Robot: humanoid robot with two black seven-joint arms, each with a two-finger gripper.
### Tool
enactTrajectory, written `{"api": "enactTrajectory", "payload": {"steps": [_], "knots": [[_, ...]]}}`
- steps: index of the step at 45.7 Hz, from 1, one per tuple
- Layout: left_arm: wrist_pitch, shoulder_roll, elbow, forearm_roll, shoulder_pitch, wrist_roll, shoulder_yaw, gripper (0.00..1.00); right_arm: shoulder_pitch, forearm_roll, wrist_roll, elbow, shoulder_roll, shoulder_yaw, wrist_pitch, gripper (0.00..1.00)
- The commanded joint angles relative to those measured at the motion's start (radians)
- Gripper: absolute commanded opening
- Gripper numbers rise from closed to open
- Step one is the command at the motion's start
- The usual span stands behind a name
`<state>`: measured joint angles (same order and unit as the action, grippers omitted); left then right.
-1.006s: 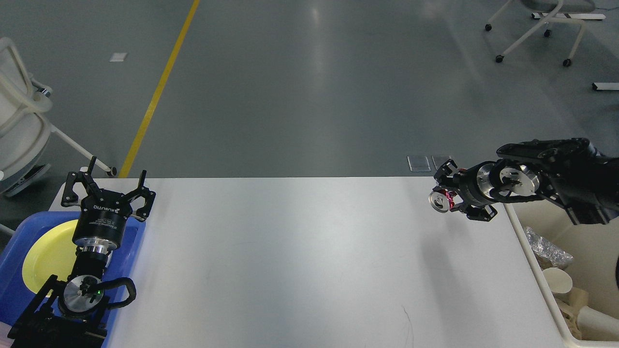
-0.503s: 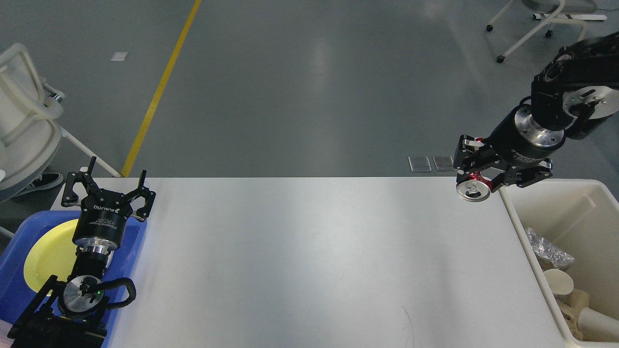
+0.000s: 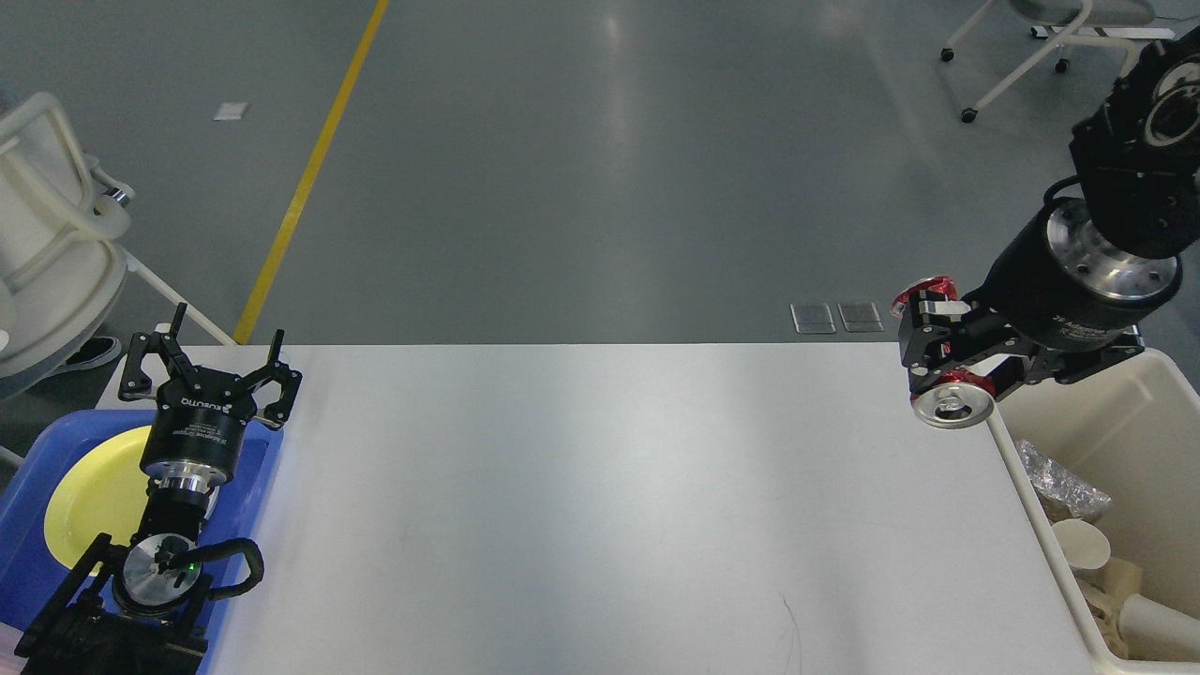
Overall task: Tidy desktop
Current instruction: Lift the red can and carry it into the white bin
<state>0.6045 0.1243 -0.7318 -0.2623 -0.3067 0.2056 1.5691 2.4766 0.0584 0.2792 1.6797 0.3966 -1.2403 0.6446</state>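
The white desktop [image 3: 600, 506] fills the middle of the head view. My right gripper [image 3: 942, 352] hangs above its far right corner, shut on a red drink can [image 3: 952, 403] whose silver end faces me. The can sits just left of the cream bin's rim. My left gripper [image 3: 211, 361] stands open over the far left corner of the desktop, fingers spread and holding nothing, above the back edge of the blue tray.
A blue tray [image 3: 253, 487] with a yellow plate [image 3: 94, 492] lies at the left edge under my left arm. A cream bin [image 3: 1116, 412] at the right holds paper cups [image 3: 1083, 544] and crumpled foil [image 3: 1059, 478]. Chairs stand on the grey floor beyond.
My right arm has swung up and rightward with the can, turning from a sideways reach to hanging from above near the bin's rim. The left arm has stayed put.
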Motion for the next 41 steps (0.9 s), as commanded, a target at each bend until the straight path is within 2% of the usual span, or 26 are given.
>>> {"api": "enactTrajectory", "payload": {"steps": [1,7,11,18,26,31,41], "knots": [[0.000,0.000,0.000,0.000,0.000,0.000,0.000,0.96,0.001,0.012,0.000,-0.005,0.008,-0.033,-0.011,0.00],[0.000,0.000,0.000,0.000,0.000,0.000,0.000,0.96,-0.004,0.018,0.000,-0.026,0.016,-0.105,-0.039,0.00],[0.000,0.000,0.000,0.000,0.000,0.000,0.000,0.96,-0.024,0.020,0.000,-0.066,0.071,-0.152,-0.081,0.00],[0.000,0.000,0.000,0.000,0.001,0.000,0.000,0.96,-0.182,0.014,0.001,-0.199,0.220,-0.163,-0.169,0.00],[0.000,0.000,0.000,0.000,0.000,0.000,0.000,0.96,-0.447,0.017,-0.005,-0.444,0.340,-0.122,-0.221,0.00],[0.000,0.000,0.000,0.000,0.000,0.000,0.000,0.96,-0.675,0.015,-0.005,-0.606,0.390,0.004,-0.264,0.00],[0.000,0.000,0.000,0.000,0.001,0.000,0.000,0.96,-1.172,-0.002,-0.005,-0.990,0.358,0.364,-0.332,0.00]]}}
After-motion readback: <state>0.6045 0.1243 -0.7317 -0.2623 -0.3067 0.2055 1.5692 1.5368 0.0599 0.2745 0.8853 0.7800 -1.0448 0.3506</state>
